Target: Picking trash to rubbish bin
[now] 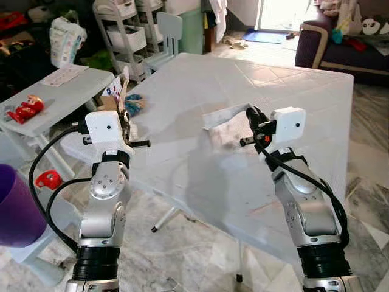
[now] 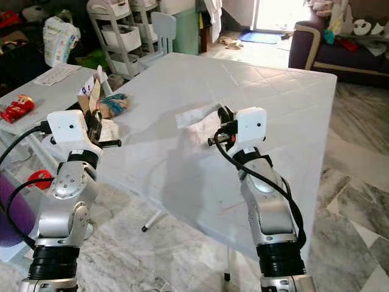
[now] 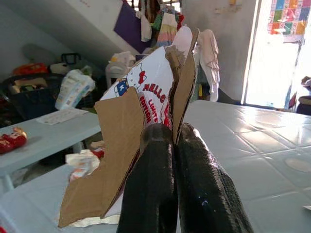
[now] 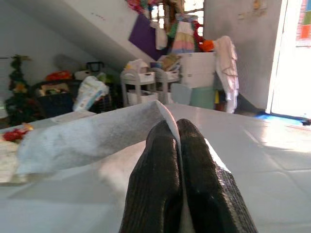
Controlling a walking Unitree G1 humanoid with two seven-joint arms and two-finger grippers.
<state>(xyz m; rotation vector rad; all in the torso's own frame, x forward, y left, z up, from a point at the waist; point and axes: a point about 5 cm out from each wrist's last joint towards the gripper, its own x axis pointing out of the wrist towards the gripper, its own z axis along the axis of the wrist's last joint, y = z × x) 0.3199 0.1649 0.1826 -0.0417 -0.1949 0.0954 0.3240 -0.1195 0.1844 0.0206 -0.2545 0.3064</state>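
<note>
Looking down from head height, both eye views facing forward over the wide white square table (image 1: 255, 121), sharing the two silver arms and cluttered room behind. Riding each wrist, close in along black fingers (image 3: 155, 184), level with the tabletop, facing the same white shelving rack (image 4: 146, 82) and bright doorway.

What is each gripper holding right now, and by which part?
Left gripper: torn cardboard packaging, pinched at its lower edge. Right gripper: white tissue sheet, pinched at one corner.
</note>
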